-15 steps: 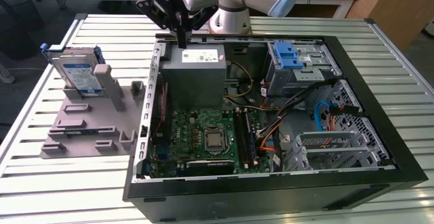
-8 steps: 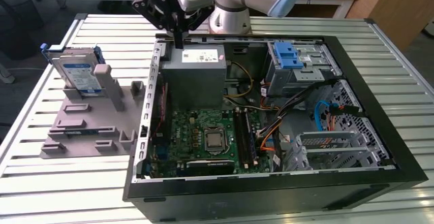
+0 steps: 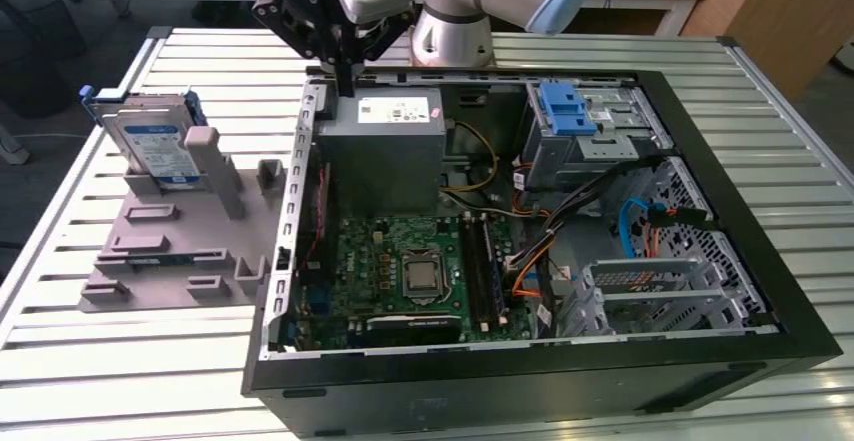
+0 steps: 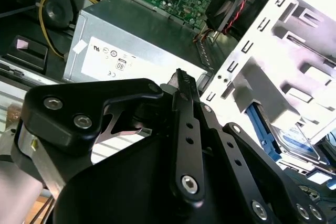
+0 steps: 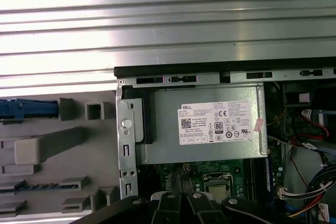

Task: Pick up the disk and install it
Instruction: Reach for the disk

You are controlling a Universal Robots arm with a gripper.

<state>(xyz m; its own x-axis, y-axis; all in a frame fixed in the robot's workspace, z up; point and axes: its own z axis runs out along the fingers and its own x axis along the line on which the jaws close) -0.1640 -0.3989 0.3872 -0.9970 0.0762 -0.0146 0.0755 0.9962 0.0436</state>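
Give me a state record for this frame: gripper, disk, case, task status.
gripper: shut, empty, pointing down over the open case's far wall, next to the grey metal box
disk: standing upright in the grey fixture, outside the case on the exterior view's left, not held
case: lying open on the slatted table, motherboard exposed
blue latch: on the drive cage at the case's far corner
status: disk not yet picked up

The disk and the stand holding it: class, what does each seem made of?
The disk: silvery, metal-looking body with a smooth blue-and-white label and a blue, plastic-looking frame. The stand: matte grey, probably plastic, judging by its uniform dull colour and blocky moulded shapes.
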